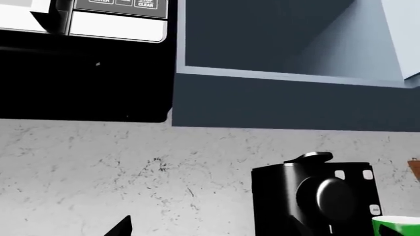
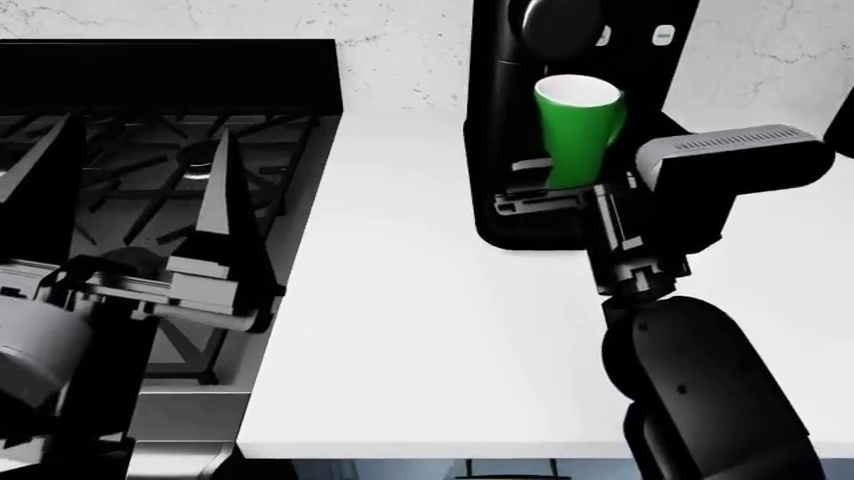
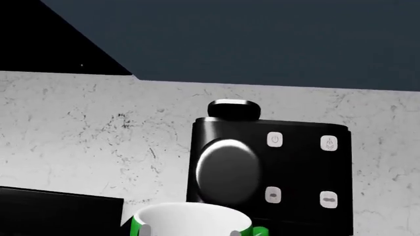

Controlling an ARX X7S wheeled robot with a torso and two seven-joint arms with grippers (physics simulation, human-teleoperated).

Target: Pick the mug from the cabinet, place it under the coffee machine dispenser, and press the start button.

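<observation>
The bright green mug [image 2: 577,130] with a white inside is in front of the tall black coffee machine [image 2: 507,120], just below its round domed dispenser [image 2: 558,20] and over the drip tray [image 2: 527,222]. It leans slightly. My right gripper [image 2: 577,192] is shut on the mug's lower body. In the right wrist view two fingertips [image 3: 145,230] flank the mug [image 3: 190,221] rim, below the dispenser [image 3: 226,172]. My left gripper [image 2: 134,175] stands open over the stove, holding nothing. The left wrist view shows the mug [image 1: 397,226] at the machine [image 1: 308,196].
A black gas stove [image 2: 160,130] takes up the left side. The white counter [image 2: 387,330] runs right of it. Four white buttons [image 3: 276,140] sit on the machine's face. A microwave [image 1: 98,19] and an open blue-grey cabinet [image 1: 288,44] hang above the marbled wall.
</observation>
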